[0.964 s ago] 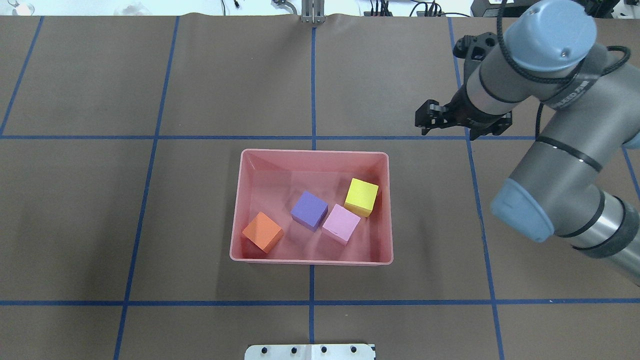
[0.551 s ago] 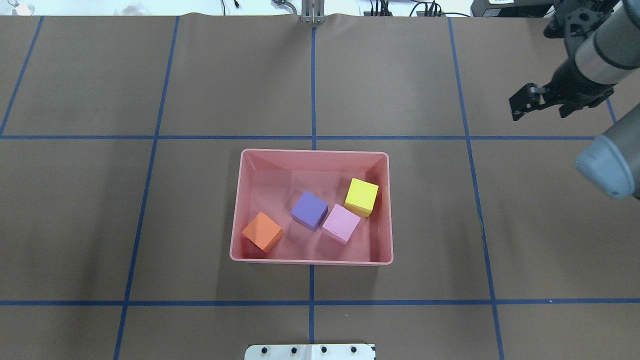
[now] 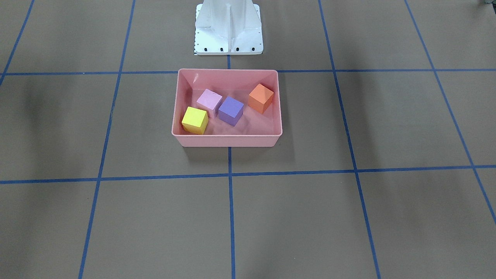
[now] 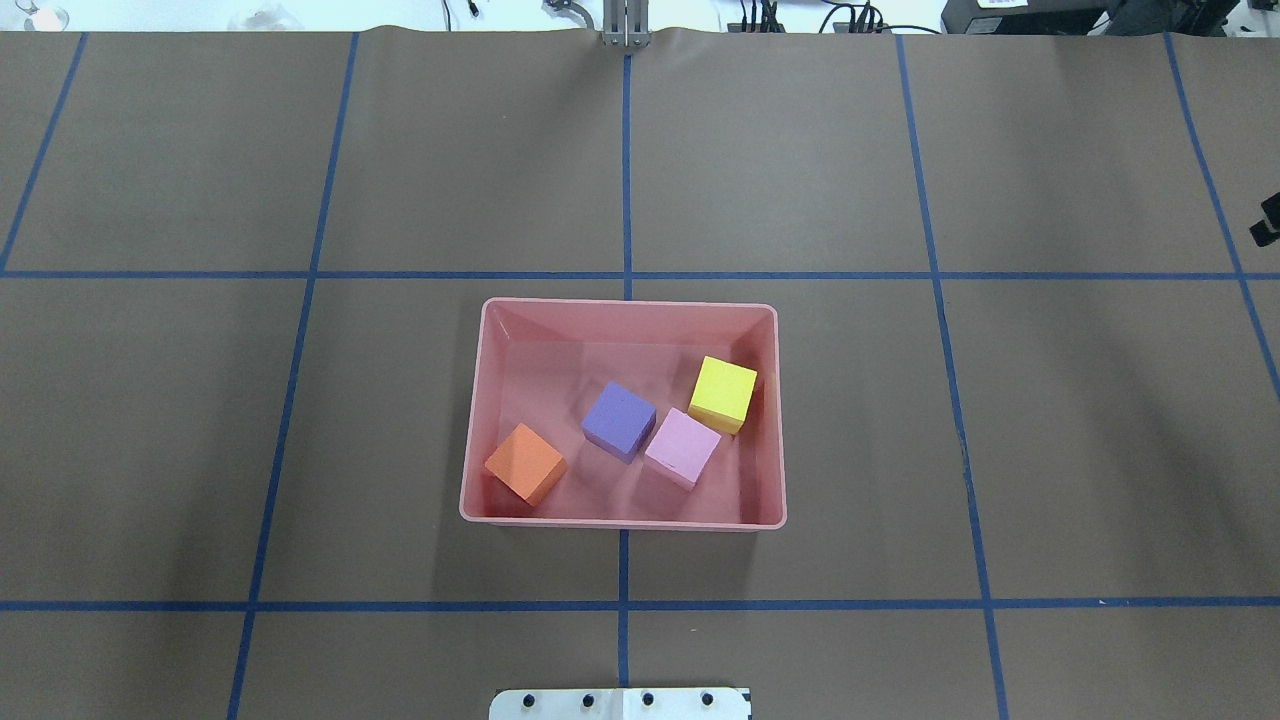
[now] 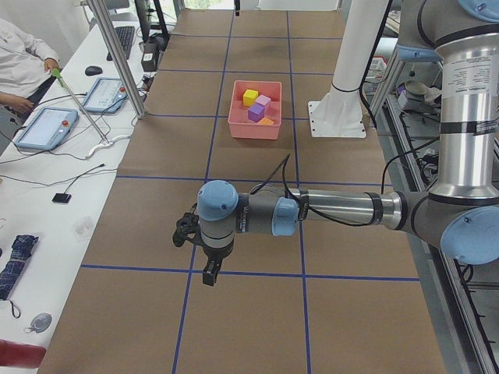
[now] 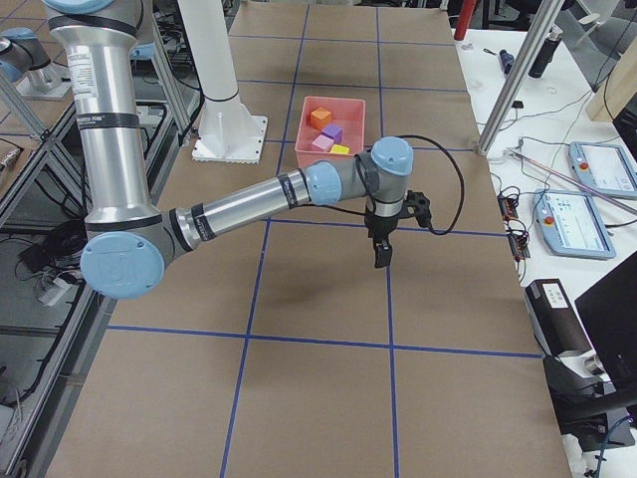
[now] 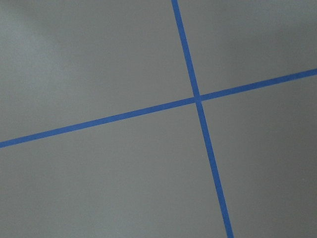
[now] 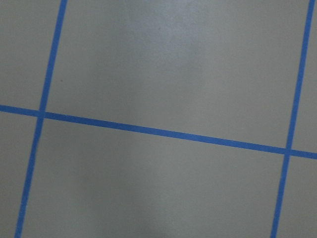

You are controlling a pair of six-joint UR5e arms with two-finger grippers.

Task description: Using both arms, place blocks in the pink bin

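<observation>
The pink bin (image 4: 630, 322) stands at the table's middle. In it lie the yellow block (image 4: 723, 392), the purple block (image 4: 618, 420), the light pink block (image 4: 682, 447) and the orange block (image 4: 525, 463). The front view shows the same bin (image 3: 226, 140) with all of them inside. My left gripper (image 5: 209, 273) hangs over bare table far from the bin; I cannot tell its state. My right gripper (image 6: 381, 251) hangs over bare table on the other side. Only a black sliver of it (image 4: 1268, 222) shows overhead, state unclear. Both wrist views show only table and blue tape.
The white robot base (image 3: 228, 27) stands just behind the bin. Blue tape lines grid the brown table. A side bench with tablets (image 5: 47, 125) and a person (image 5: 23, 58) lies beyond the table's far edge.
My right arm has swung away to the right, out of the overhead view save a sliver at the edge. The bin and blocks have not moved.
</observation>
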